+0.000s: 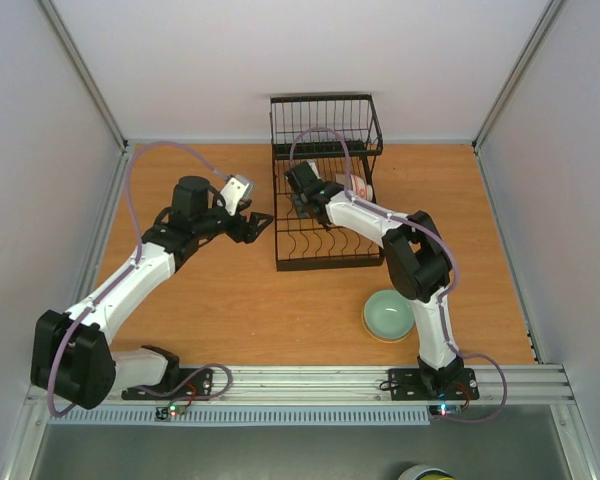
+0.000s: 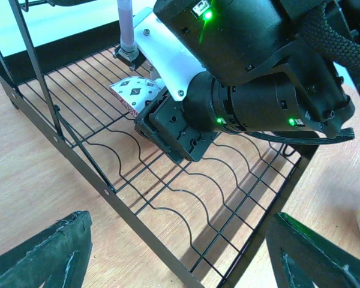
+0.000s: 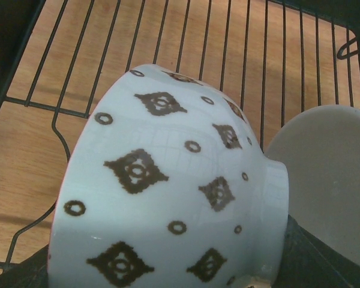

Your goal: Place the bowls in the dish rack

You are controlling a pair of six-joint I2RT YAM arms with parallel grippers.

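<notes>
A white bowl with dark diamond patterns (image 3: 168, 192) lay tipped on its side over the wires of the black dish rack (image 1: 278, 220). Its foot was turned toward a plain cream bowl (image 3: 330, 180) sitting just beside it in the rack. From where I stood, the right gripper (image 1: 302, 200) reached down into the rack and seemed to be grasping the patterned bowl between its fingers. Just left of the rack, the left gripper (image 1: 260, 222) hung over the wooden table (image 1: 220, 300) with its fingers (image 2: 48, 255) spread apart and nothing between them. A pale green bowl (image 1: 388, 314) sat on the table near the right arm's base, well apart from the rack.
</notes>
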